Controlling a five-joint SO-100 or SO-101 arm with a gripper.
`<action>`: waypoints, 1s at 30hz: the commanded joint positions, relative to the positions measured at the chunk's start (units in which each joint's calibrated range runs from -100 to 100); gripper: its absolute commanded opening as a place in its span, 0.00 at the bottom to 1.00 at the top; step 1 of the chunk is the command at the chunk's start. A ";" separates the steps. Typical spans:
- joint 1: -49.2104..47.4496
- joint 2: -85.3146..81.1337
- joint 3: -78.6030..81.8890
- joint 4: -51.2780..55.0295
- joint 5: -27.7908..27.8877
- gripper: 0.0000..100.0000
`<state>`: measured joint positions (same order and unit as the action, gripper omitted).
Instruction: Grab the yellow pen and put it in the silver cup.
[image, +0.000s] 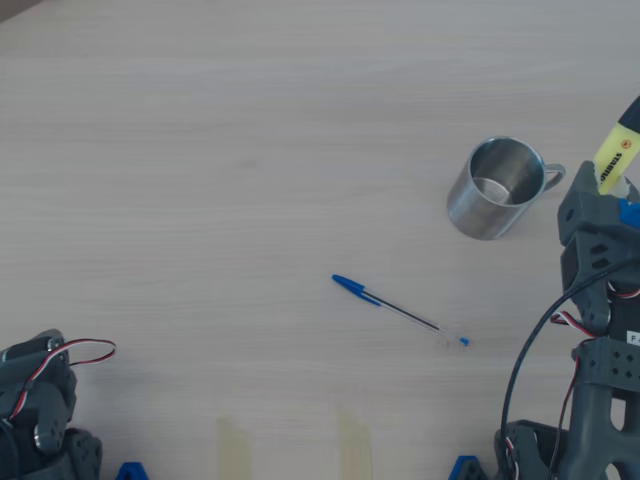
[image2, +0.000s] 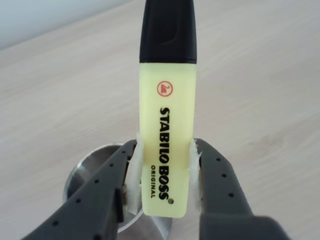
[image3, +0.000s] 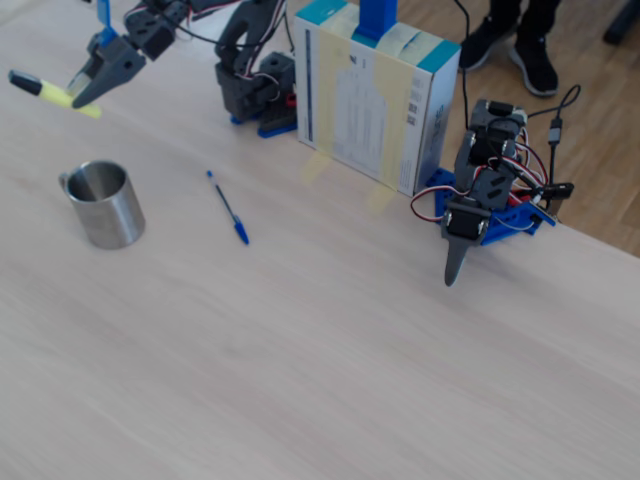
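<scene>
From overhead, the dark grey two-finger tool (image: 607, 192) sits at the right edge, clamped on the chunky fluorescent-yellow highlighter with the black cap (image: 617, 152), lifted just right of the shiny steel cup with the loop handle (image: 497, 187); swinging across low could clip that handle and tip the cup. At the wrist, the padded fingers (image2: 131, 175) pinch only the highlighter's lower end, so it could pivot or slip mid-carry. From the fixed view, the highlighter juts sideways above the cup, clear of the pale wooden counter (image3: 330, 350); released tilted, it may catch the rim.
</scene>
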<state>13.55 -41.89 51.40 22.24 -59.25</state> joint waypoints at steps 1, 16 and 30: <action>0.15 -2.83 -0.47 -3.75 1.00 0.02; -4.91 -3.74 3.34 -27.94 2.30 0.02; -10.67 -0.92 14.14 -43.64 2.97 0.02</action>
<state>3.85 -43.81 65.83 -20.30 -57.20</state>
